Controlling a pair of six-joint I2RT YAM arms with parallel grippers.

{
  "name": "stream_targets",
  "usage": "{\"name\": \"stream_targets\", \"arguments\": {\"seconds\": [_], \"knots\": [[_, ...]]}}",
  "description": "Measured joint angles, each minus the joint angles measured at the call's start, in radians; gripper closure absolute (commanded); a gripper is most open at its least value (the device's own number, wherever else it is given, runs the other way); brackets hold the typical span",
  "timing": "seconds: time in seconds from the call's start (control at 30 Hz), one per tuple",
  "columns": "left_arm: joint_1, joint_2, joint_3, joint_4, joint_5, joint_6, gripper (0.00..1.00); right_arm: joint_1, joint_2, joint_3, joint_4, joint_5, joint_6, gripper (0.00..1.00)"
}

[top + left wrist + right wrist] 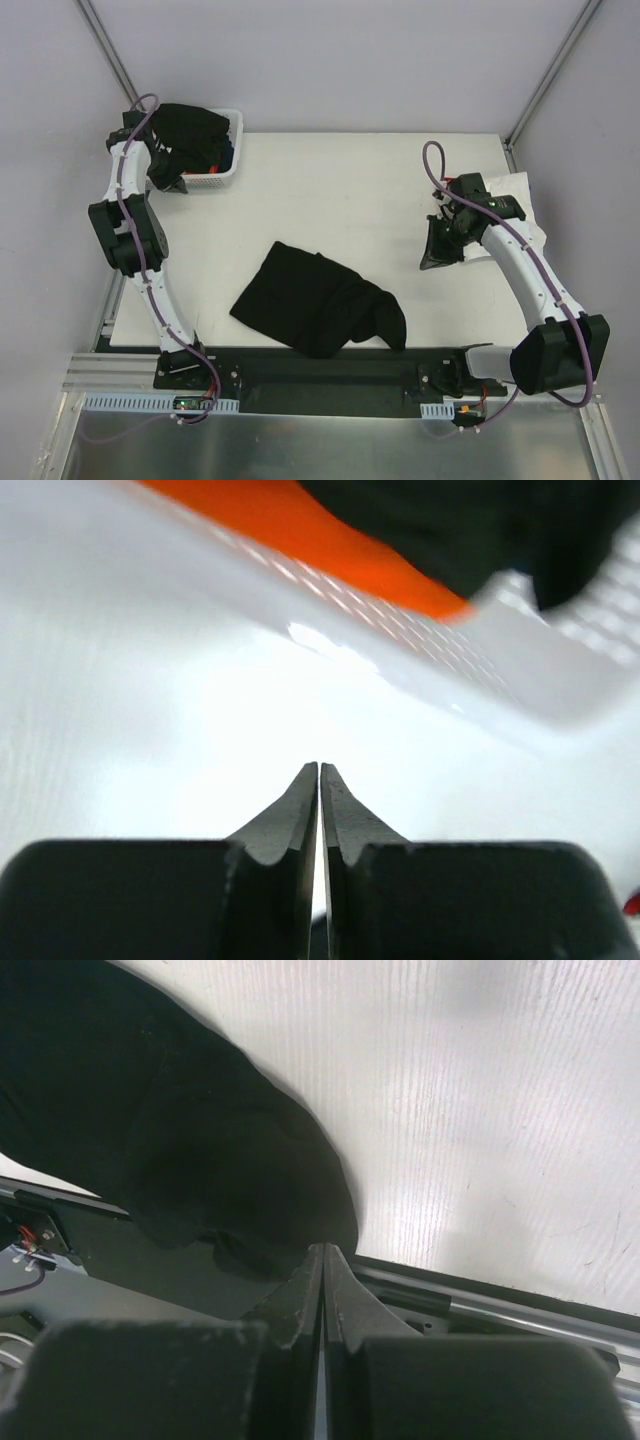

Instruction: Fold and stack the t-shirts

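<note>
Left wrist view is exposing an orange t-shirt [300, 530] in the basket [560, 670], unclear from above. Left gripper [319, 772], beside the basket, and right gripper [324, 1252] are pressing closed, empty, the black t-shirt [310, 300] touching neither.

Top cam overlooks the whole worktop [350, 170]. Left wrist sits close by the basket [520, 670]; right wrist shares top's black t-shirt [300, 305].

Black shirt [318, 305], lower centre, matt soft cloth, creased, basket [212, 182], upper left, glossy white plastic mesh, orange shirt [300, 525] inside, smooth cloth, table [350, 190], matt white, finely ribbed, left gripper [319, 770], matt black plastic, base plate [330, 450], bottom edge, brushed metal.
</note>
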Motion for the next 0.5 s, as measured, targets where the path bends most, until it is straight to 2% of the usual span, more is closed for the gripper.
{"name": "stream_targets", "arguments": {"seconds": [0.13,0.17,0.27,0.3,0.33,0.4,0.43,0.5], "knots": [[-0.076,-0.22,-0.15,0.036,0.049,0.008,0.77,0.012,0.026,0.0,0.006,0.034,0.016,0.99],[-0.108,-0.283,-0.195,0.056,0.069,0.011,0.66,0.015,0.04,0.0,0.007,0.037,0.018,0.99],[-0.206,-0.453,-0.346,0.087,0.111,0.017,0.49,0.022,0.074,0.0,0.012,0.029,0.018,0.99],[-0.243,-0.506,-0.415,0.103,0.124,0.016,0.36,0.025,0.079,-0.004,0.016,0.018,0.018,0.99],[-0.274,-0.554,-0.488,0.102,0.14,0.015,0.31,0.027,0.08,-0.016,0.027,-0.002,0.017,0.98],[-0.309,-0.618,-0.618,0.106,0.167,0.013,0.2,0.032,0.073,-0.044,0.043,-0.031,0.017,0.82],[-0.314,-0.635,-0.668,0.099,0.175,0.009,0.19,0.035,0.063,-0.07,0.057,-0.048,0.017,0.75],[-0.314,-0.668,-0.792,0.097,0.192,0.007,0.18,0.041,0.023,-0.129,0.074,-0.079,0.019,0.68]]}}
